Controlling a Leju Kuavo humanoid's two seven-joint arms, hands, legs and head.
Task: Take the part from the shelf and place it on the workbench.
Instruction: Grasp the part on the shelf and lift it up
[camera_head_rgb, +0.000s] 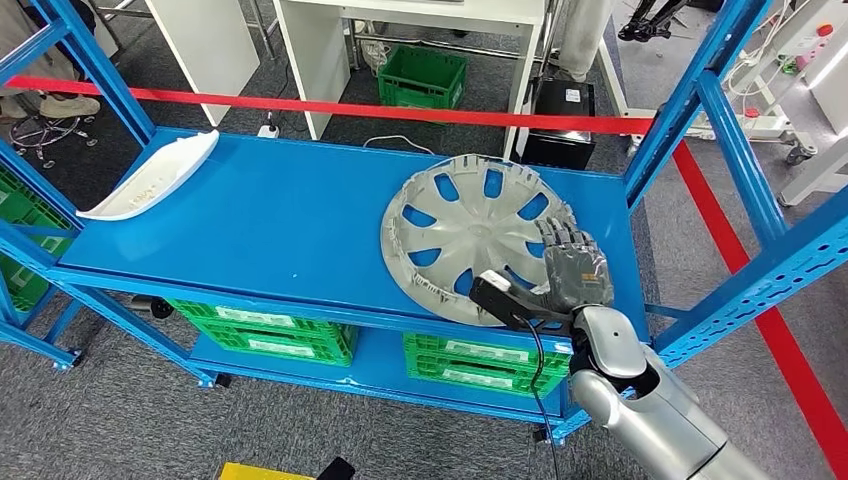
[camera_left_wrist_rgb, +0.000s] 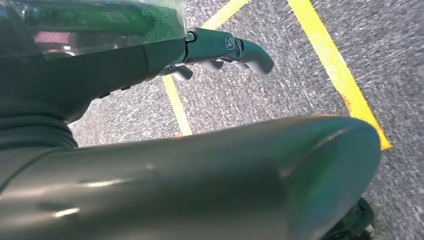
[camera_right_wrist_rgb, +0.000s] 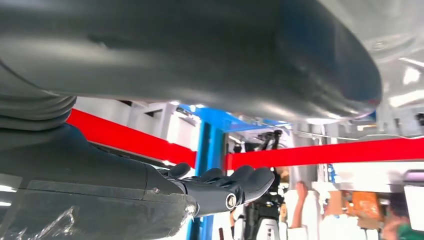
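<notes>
1. Two parts are lying on the blue shelf: a grey wheel cover toward its right end, and a white curved panel at its far left corner, well apart from the cover.
2. Green crates are sitting on the lower tier beneath the deck, and another green crate is standing on the floor beyond the red tape line.
3. Blue uprights are framing the shelf's right end, just beside my right arm.
4. My right hand is resting over the wheel cover's near right rim, fingers extended across its face; I cannot tell whether a grip is closing on the rim.
5. My left hand is hanging over grey floor with yellow lines, fingers apart, holding nothing.
</notes>
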